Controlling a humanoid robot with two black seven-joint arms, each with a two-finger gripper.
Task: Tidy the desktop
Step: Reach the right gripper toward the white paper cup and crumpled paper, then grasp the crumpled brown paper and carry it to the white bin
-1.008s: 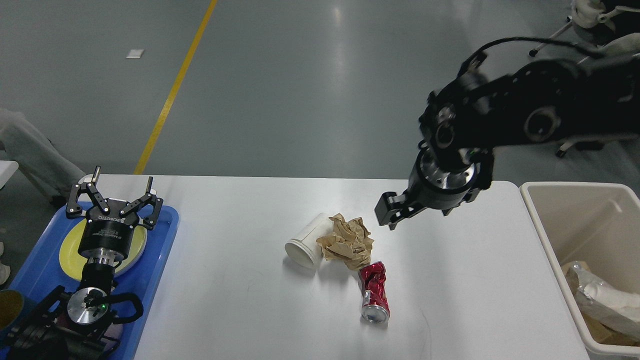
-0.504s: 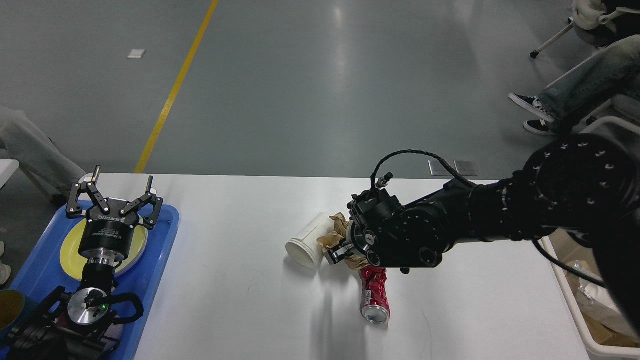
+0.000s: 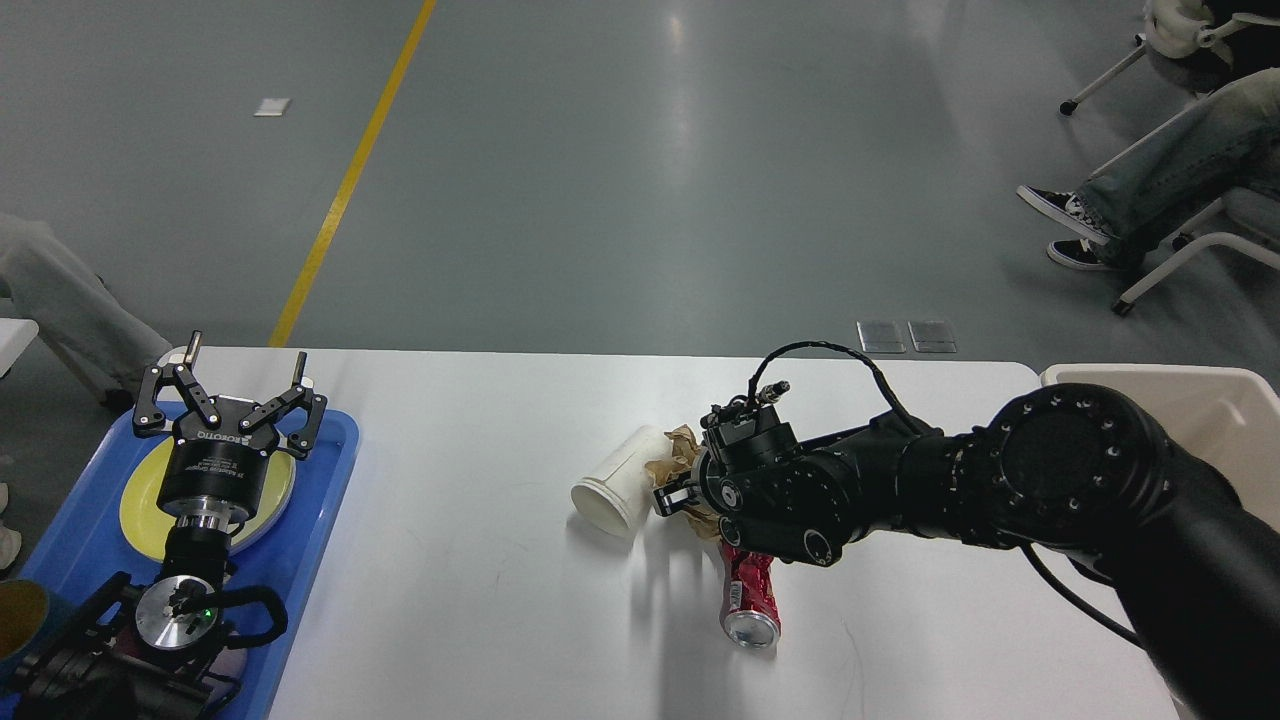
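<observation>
The white desktop holds a white paper cup lying on its side. Beside the cup is a crumpled brown paper, and a crushed red can lies nearer the front. My right gripper is low over the brown paper and covers most of it. It is seen dark and end-on, so I cannot tell whether its fingers are open or closed on the paper. My left gripper stands open and empty above a yellow plate at the far left.
A blue tray carrying the yellow plate sits at the desktop's left edge. A beige bin stands off the right end, partly behind my right arm. A seated person's legs and chair are on the floor at the far right.
My right arm has swung down and leftward from high above the table's right side. Its gripper has dropped onto the brown paper. The left arm has stayed still.
</observation>
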